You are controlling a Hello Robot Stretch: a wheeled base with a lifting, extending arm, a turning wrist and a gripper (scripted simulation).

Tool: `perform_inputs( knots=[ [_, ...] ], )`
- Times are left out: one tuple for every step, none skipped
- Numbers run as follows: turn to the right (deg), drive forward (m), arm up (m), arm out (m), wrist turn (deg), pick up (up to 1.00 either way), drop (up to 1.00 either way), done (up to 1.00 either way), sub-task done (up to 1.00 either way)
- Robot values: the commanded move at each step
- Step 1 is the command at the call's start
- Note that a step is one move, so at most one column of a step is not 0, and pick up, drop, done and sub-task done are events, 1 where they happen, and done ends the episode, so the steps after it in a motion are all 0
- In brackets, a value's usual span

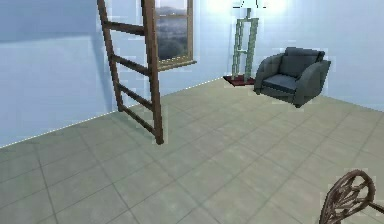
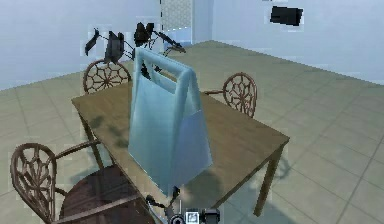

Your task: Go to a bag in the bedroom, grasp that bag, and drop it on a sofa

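Looking along the arm side view first, I have the arm's one white marker square (image 2: 190, 217) at the bottom edge. The jaws sit in the dark clutter just left of it. I cannot make out their far end, so I cannot tell whether they hold anything.

Right above the marker rises the bag (image 2: 165, 120), pale blue with a looped handle on top. It covers the near edge of the wooden counter (image 2: 240, 135), and I cannot tell whether its base rests on the counter or hangs clear of it.

A round-backed chair (image 2: 40, 175) stands tight against the counter's near left corner. Two more chairs (image 2: 107, 75) (image 2: 240, 92) are tucked in on the far side. Beyond them is a dark bicycle-like frame (image 2: 130, 42) near the wall, and a dark screen (image 2: 287, 14) hangs high on the far wall. To the arm side view's right of the counter the tiled floor runs open to that wall.

In the forward view, another round chair back (image 1: 350, 198) pokes in at the bottom right corner. From there the tiled floor (image 1: 200, 160) lies wide and bare across the middle.

A wooden ladder (image 1: 135, 70) stands on the forward view's left, its foot planted out on the tiles and a window (image 1: 170, 35) behind it. A dark armchair (image 1: 293, 75) sits in the far right corner. Just beside it are a tall narrow stand (image 1: 244, 50) and a small red thing (image 1: 237, 80) at the stand's base.
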Motion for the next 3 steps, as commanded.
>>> perform_inputs(
  knots=[
    [0.0,0.00,0.00,0.00,0.0,1.00,0.00,0.00,0.00],
    [0.0,0.00,0.10,0.00,0.0,0.00,0.00,0.00,0.00],
    [0.0,0.00,0.26,0.00,0.0,0.00,0.00,0.00,0.00]
  ],
)
